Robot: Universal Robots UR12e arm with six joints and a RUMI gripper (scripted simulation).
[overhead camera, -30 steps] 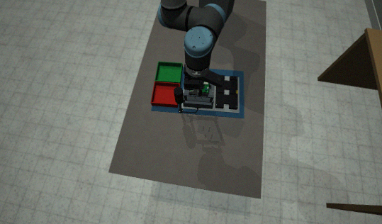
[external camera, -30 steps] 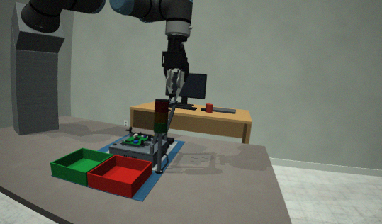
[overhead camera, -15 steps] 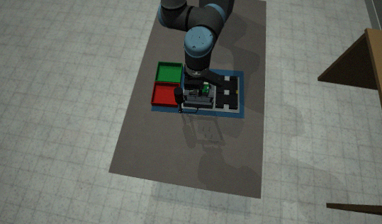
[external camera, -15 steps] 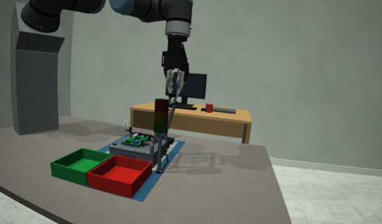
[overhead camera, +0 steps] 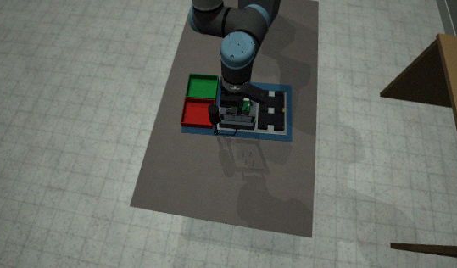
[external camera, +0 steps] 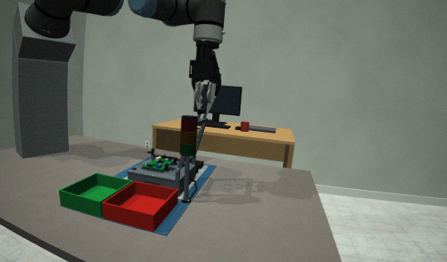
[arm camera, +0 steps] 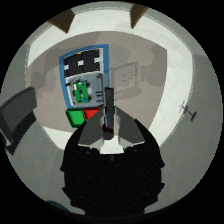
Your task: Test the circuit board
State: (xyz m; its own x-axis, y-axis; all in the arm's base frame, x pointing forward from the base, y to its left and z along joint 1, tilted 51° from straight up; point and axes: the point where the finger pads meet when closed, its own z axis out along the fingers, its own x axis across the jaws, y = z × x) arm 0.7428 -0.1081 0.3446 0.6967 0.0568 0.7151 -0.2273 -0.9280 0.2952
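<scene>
Claw [overhead camera: 233,111] [external camera: 202,109] [arm camera: 109,107] pressed together, nearly tip to tip, we hang by the raised lid's upper end; whether it touches, we cannot tell. On the counter [overhead camera: 177,178] [external camera: 281,220] [arm camera: 145,95] sits the tester [overhead camera: 254,112] [external camera: 157,176] [arm camera: 91,79], its lid [overhead camera: 236,120] [external camera: 201,134] [arm camera: 109,97] upright. Closing that seems our step: swing it over, press until latched. The red bin [overhead camera: 198,113] [external camera: 142,205] [arm camera: 91,114] adjoins the green bin [overhead camera: 202,86] [external camera: 94,192] [arm camera: 75,118]; the signal tower [overhead camera: 213,114] [external camera: 188,134] [arm camera: 107,131] stands close, worth clearing. Our board [overhead camera: 246,106] [external camera: 158,164] [arm camera: 80,93] lies on the tester.

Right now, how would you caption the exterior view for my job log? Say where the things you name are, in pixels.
Gripper [external camera: 203,109] above the tester [external camera: 153,179], circuit board [external camera: 160,163] in place, green bin [external camera: 90,191] and red bin [external camera: 142,203] empty.
</scene>
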